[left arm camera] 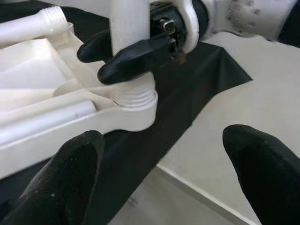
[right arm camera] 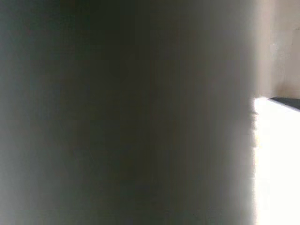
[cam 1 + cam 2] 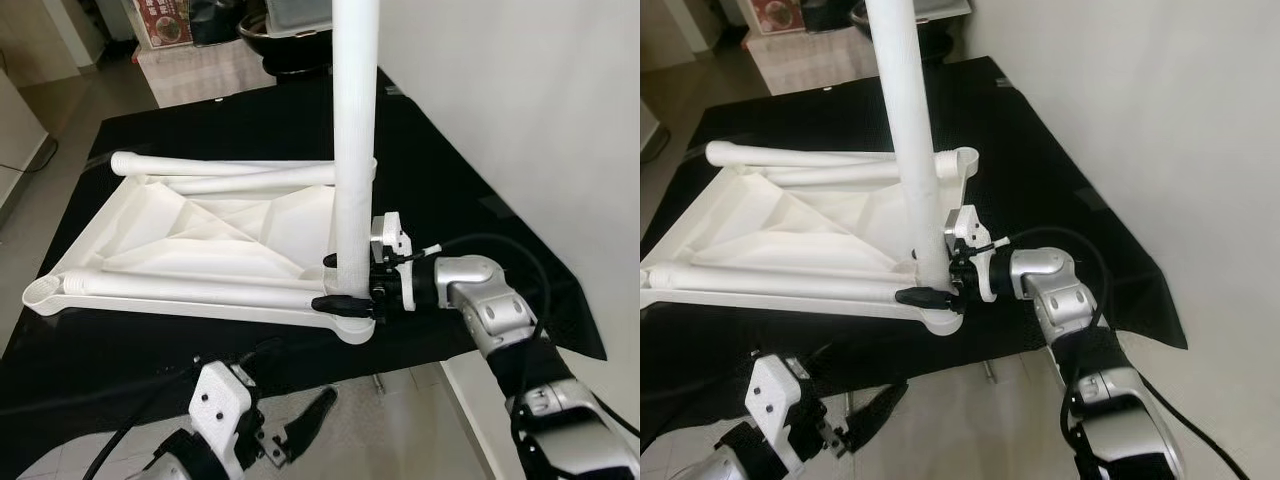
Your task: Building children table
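Nearest, left tool (image 3: 300, 430) hangs open and empty below the tabletop (image 3: 200, 240), upside down on the black worktop (image 3: 480, 180). Right tool (image 3: 345, 283) clamps one upright leg (image 3: 355, 130) in the tabletop's near corner socket. Three legs (image 3: 190, 290) lie loose on the tabletop, seemingly unfitted.

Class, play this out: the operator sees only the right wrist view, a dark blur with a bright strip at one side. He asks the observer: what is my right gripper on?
Observer: The right gripper is shut on the upright leg, low down, just above the corner socket of the white tabletop.
Operator: Is the leg seated?
Observer: Its threaded end stands in the socket; some thread shows above the rim.
Operator: Where are the other legs?
Observer: Loose legs lie on the upturned tabletop, which rests on a black cloth.
Operator: And my left gripper?
Observer: The left gripper hangs open below the table edge, holding nothing.
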Robot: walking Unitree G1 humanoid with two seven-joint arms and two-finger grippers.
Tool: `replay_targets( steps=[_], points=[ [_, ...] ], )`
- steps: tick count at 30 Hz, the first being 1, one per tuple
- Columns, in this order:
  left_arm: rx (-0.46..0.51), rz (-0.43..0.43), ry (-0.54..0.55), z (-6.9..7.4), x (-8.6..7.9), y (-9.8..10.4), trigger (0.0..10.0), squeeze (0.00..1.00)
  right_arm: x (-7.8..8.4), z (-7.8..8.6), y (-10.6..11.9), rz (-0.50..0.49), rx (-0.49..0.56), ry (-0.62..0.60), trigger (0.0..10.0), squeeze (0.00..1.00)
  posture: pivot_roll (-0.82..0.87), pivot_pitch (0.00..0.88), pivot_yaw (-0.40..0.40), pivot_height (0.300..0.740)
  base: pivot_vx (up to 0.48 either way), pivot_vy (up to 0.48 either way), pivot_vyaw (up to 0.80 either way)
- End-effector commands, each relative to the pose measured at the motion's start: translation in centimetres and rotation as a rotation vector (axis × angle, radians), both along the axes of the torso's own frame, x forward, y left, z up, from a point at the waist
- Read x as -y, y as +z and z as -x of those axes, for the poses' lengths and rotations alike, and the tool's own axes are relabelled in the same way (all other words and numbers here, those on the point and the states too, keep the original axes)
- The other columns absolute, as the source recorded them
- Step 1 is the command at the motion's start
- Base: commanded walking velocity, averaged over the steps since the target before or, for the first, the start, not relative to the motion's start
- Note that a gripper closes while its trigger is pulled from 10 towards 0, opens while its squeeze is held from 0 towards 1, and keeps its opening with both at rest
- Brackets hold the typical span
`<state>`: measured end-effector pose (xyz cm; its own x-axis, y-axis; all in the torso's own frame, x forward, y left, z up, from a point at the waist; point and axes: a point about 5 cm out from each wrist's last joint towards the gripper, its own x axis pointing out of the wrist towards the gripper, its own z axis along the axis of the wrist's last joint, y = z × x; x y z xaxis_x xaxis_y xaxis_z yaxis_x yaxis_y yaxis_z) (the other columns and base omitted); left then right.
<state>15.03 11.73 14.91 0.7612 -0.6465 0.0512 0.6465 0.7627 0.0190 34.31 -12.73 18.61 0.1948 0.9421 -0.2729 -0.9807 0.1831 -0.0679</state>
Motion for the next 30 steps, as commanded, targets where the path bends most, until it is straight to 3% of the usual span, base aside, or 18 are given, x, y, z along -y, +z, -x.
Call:
replay_targets(
  steps=[1, 8, 16, 18, 19, 20, 21, 22, 23, 25, 27, 30],
  points=[
    [-0.012, -0.031, -0.011, 0.4, 0.0, -0.1, 10.0, 0.0, -0.3, 0.0, 0.4, -0.01, 0.002, 0.054, 0.0, 0.0, 0.11, 0.187, 0.081, 0.74, 0.0, 0.0, 0.0],
    [-0.023, -0.031, 0.022, 1.1, -0.1, -0.1, 10.0, 0.0, 0.1, -0.4, 1.1, -0.019, -0.015, 0.155, 0.0, 0.0, 0.09, 0.174, 0.071, 0.74, 0.0, 0.0, 0.0],
    [-0.033, -0.019, 0.067, 0.8, -0.4, -0.4, 10.0, 0.0, 0.5, 0.1, 1.4, -0.147, 0.028, 0.062, 0.0, 0.0, 0.05, 0.143, 0.075, 0.74, 0.0, 0.0, 0.0],
    [-0.032, -0.01, 0.1, 0.4, -0.7, -0.6, 10.0, 0.0, 0.5, 0.7, 0.8, -0.183, 0.06, -0.08, 0.0, 0.0, 0.04, 0.133, 0.067, 0.74, 0.0, 0.0, 0.0],
    [-0.032, -0.01, 0.1, 0.4, -0.7, -0.6, 10.0, 0.0, 0.5, 0.7, 0.8, -0.183, 0.06, -0.08, 0.0, 0.0, 0.04, 0.133, 0.067, 0.74, 0.0, 0.0, 0.0],
    [-0.032, -0.006, 0.13, 0.1, -0.9, -0.8, 10.0, 0.0, 0.1, 1.2, 0.1, -0.196, 0.078, -0.198, 0.0, 0.0, 0.04, 0.129, 0.064, 0.74, 0.0, 0.0, 0.0],
    [-0.03, 0.0, 0.159, -0.2, -1.3, -0.9, 10.0, 0.0, -0.6, 1.6, -0.8, -0.204, 0.102, -0.416, 0.0, 0.0, 0.02, 0.126, 0.067, 0.74, 0.0, 0.0, 0.0],
    [-0.03, 0.0, 0.159, -0.2, -1.3, -0.9, 10.0, 0.0, -0.6, 1.6, -0.8, -0.204, 0.102, -0.416, 0.0, 0.0, 0.02, 0.126, 0.067, 0.74, 0.0, 0.0, 0.0],
    [-0.029, 0.009, 0.18, -0.5, -1.6, -1.0, 10.0, 0.0, -0.8, 2.1, -1.6, -0.169, 0.177, -0.695, 0.0, 0.0, 0.01, 0.128, 0.072, 0.74, 0.0, 0.0, 0.0],
    [-0.023, 0.009, 0.209, -1.2, -1.9, -1.1, 10.0, 0.0, -2.0, 6.4, -3.1, -0.138, 0.178, -0.893, 0.0, 0.0, -0.01, 0.13, 0.088, 0.74, 0.0, 0.0, 0.0],
    [-0.024, 0.002, 0.21, -1.6, -2.0, -1.2, 10.0, 0.0, -2.9, 8.0, -3.2, -0.141, 0.186, -0.861, 0.0, 0.0, -0.03, 0.109, 0.096, 0.74, 0.0, 0.0, 0.0],
    [-0.028, -0.002, 0.203, -2.1, -2.0, -1.5, 10.0, 0.0, -3.5, 7.8, -3.3, -0.137, 0.215, -0.813, 0.0, 0.0, -0.04, 0.097, 0.103, 0.74, 0.0, 0.0, 0.0]
  ],
)
